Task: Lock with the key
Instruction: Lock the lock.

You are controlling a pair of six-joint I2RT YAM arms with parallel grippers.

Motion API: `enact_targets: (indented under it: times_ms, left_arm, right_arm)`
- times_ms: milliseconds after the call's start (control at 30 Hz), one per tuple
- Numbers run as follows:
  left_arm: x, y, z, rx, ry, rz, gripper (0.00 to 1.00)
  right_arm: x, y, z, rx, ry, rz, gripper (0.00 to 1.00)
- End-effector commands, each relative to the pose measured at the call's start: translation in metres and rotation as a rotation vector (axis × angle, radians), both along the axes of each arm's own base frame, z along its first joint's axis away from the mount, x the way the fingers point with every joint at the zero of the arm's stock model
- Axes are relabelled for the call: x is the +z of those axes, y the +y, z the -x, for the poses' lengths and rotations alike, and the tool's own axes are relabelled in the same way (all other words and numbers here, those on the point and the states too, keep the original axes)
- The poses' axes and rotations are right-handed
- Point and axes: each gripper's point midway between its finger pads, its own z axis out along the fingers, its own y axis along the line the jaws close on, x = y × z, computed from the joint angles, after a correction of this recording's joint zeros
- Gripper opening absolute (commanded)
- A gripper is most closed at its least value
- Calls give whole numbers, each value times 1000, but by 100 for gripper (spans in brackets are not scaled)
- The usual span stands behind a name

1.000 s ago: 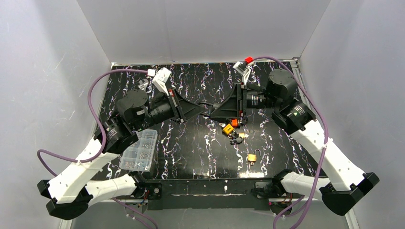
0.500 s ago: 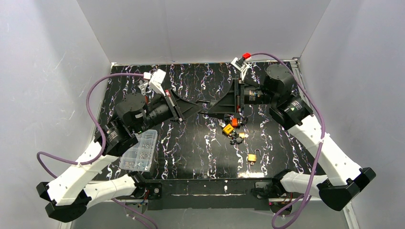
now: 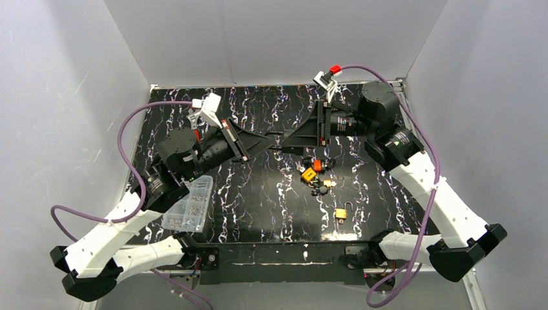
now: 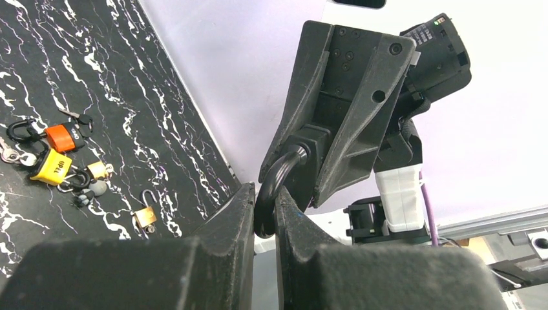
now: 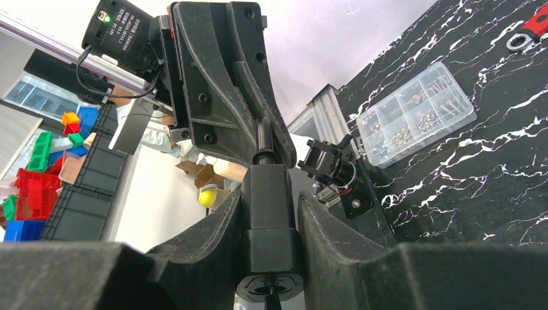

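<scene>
A black padlock hangs in mid-air between my two grippers over the far middle of the table. My left gripper is shut on its black shackle, which shows pinched between the fingertips in the left wrist view. My right gripper is shut on the padlock's body; the round keyhole face points at the right wrist camera, with a dark stub just below it that I cannot identify. Loose keys lie on the table among the other padlocks.
An orange padlock, a yellow padlock and an open brass padlock lie on the black marbled table right of centre. A clear screw box rests by the left arm. White walls enclose the table.
Both grippers, still joined on the black padlock, have moved together toward the far side of the table and a little higher. The padlocks on the table have not moved.
</scene>
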Motion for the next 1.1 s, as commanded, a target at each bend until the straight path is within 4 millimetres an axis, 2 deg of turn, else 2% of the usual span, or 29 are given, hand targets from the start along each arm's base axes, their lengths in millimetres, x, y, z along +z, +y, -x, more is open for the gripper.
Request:
enact_targets:
  times_ms: [0,233,533,1067]
  left_arm:
    - [-33,-42,74,-400,114,-51,0]
    - [-25,-47,73,-394,103,-27,0]
    - [-23,-65,83,-450,113,-23,0]
    - [-12,-83,99,-517,108,-3,0]
  right_arm:
    - [45,14,-53,-231,-140,-132,1]
    - [36,18,-51,-228,-134,-108,1]
    - [33,23,-50,-219,-133,-99,1]
    - [26,37,-58,-207,-131,-79,1]
